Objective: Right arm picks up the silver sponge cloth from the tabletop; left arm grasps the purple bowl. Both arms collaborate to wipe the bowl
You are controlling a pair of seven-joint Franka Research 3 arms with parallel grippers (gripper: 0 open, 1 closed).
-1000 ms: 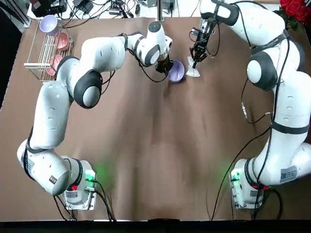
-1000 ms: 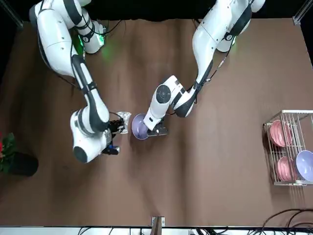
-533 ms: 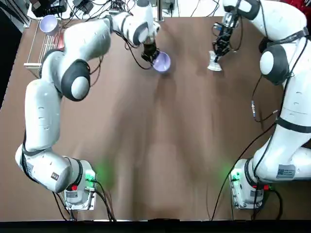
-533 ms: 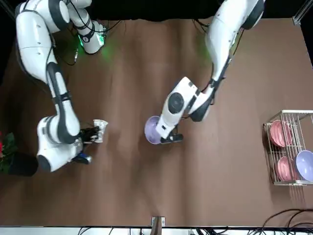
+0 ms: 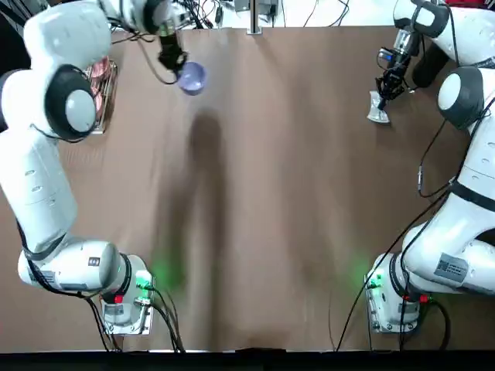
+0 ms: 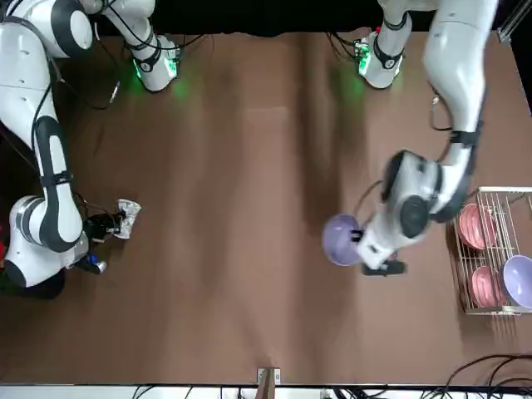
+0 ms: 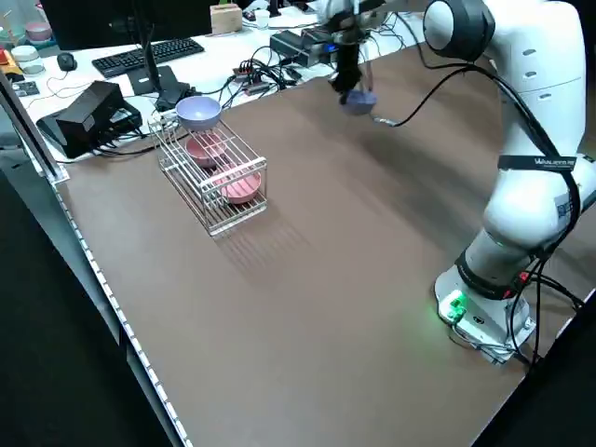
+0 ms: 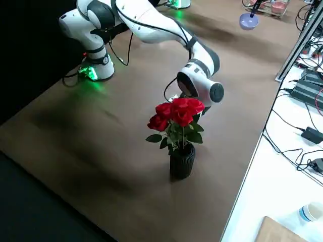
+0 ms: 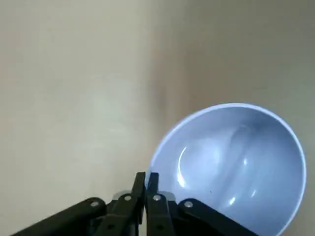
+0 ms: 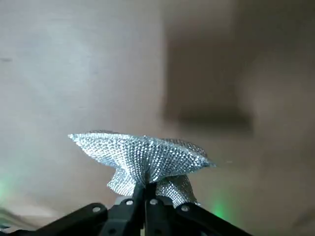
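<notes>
My left gripper (image 5: 178, 68) is shut on the rim of the purple bowl (image 5: 192, 78) and holds it tilted above the far left of the table, near the rack. The left wrist view shows the fingers (image 9: 146, 178) pinching the rim, with the bowl's pale inside (image 9: 236, 162) facing the camera. Out at the far right, my right gripper (image 5: 382, 96) is shut on the silver sponge cloth (image 5: 378, 110), which hangs from its fingertips above the tabletop. Seen from the right wrist, the cloth (image 10: 142, 156) spreads out like a bow above the pinch. From the front, the bowl (image 6: 341, 239) and cloth (image 6: 128, 216) are far apart.
A wire rack (image 5: 103, 81) with pink bowls stands at the far left edge, close to the held bowl; from the left side the rack (image 7: 216, 177) also carries a pale lilac bowl (image 7: 197, 112). A vase of red roses (image 8: 179, 126) stands at the right edge.
The arms have swung apart from the middle of the table's far side: the left one carried the bowl left toward the rack, the right one carried the cloth right. Both grips held.
</notes>
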